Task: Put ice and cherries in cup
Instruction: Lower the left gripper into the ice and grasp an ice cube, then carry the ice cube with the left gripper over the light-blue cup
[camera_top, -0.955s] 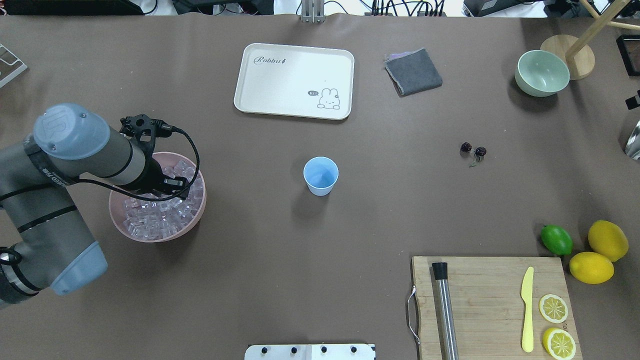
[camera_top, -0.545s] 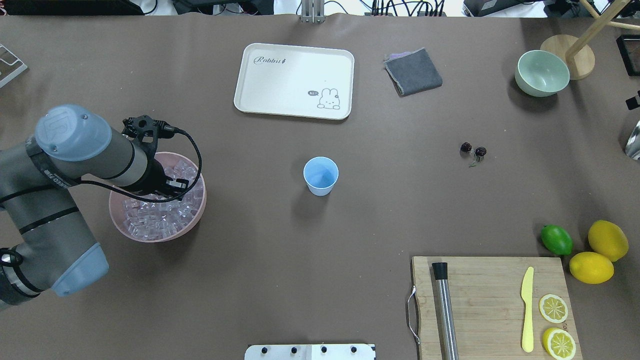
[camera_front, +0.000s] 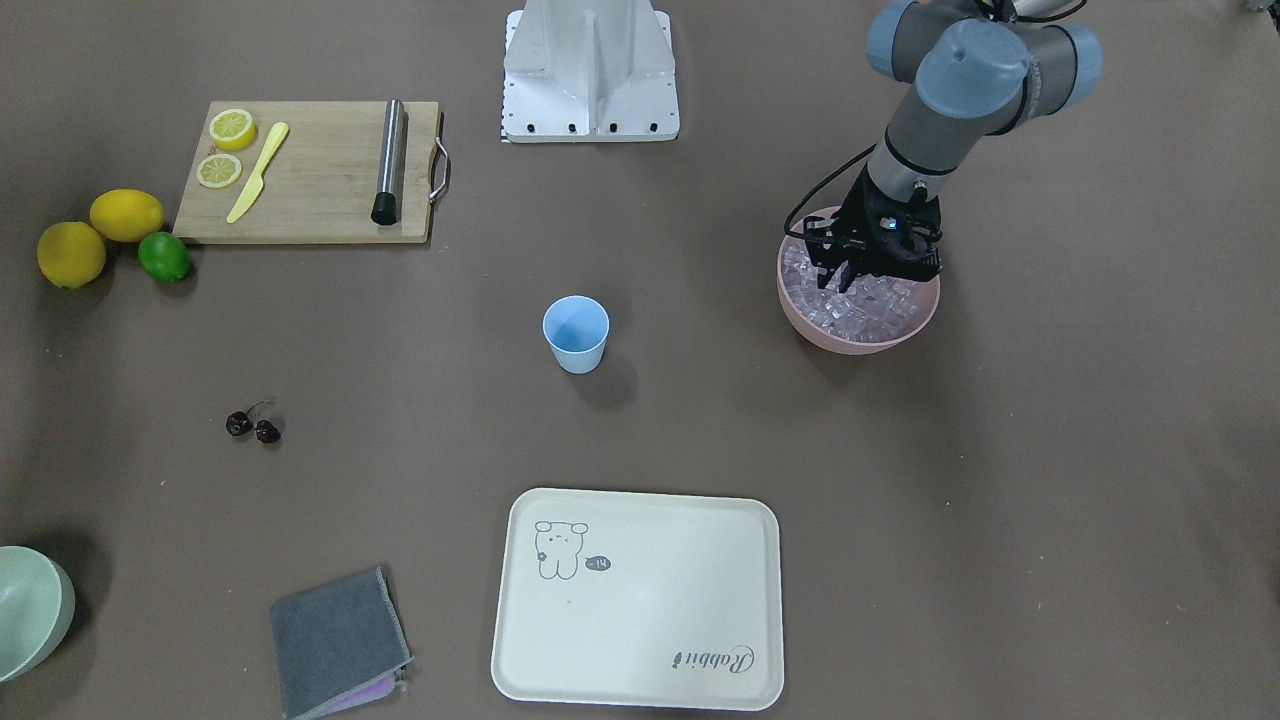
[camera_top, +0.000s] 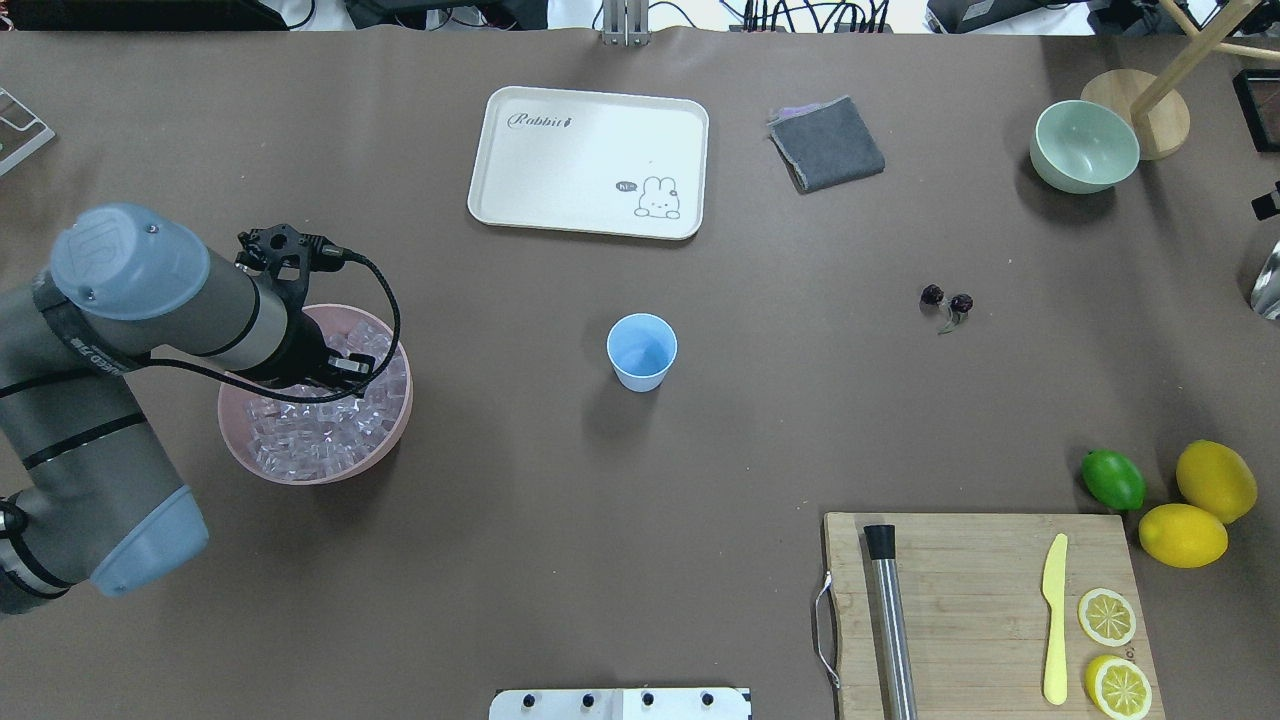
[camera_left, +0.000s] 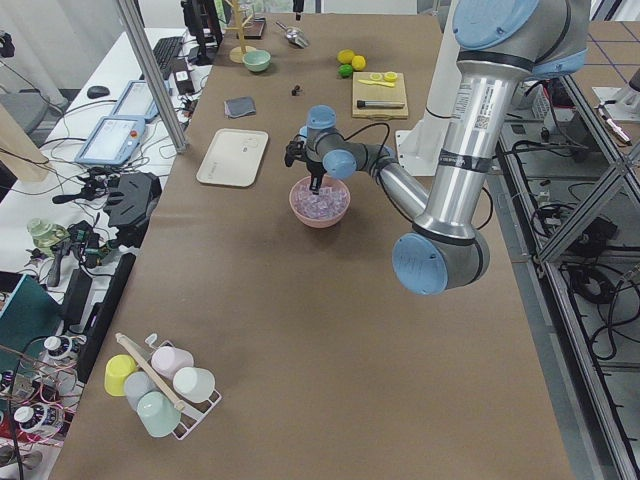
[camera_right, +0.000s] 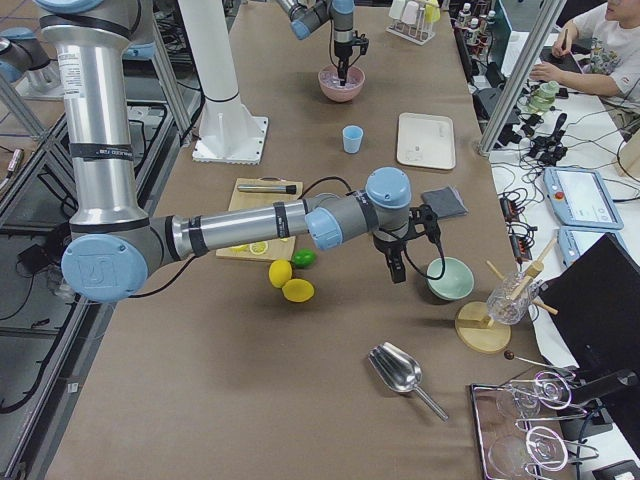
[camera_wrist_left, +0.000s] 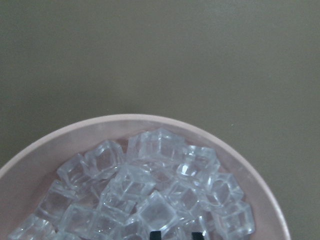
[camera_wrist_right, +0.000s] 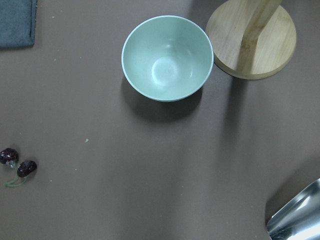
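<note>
Many ice cubes (camera_wrist_left: 150, 190) beneath left hand (camera_wrist_left: 177, 234)

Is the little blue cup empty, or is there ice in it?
Empty. From overhead, the cup shows only its bare blue bottom; the ice sits in the pink bowl.

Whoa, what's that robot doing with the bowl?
The robot is meant to fill the light blue cup with ice and cherries. Its left gripper is down among the ice in the pink bowl; whether it has caught a cube I cannot tell. The cup stands empty in the middle of the table, and the cherries lie on the table farther off, untouched. The right gripper hangs over the table near the pale green bowl.
</note>
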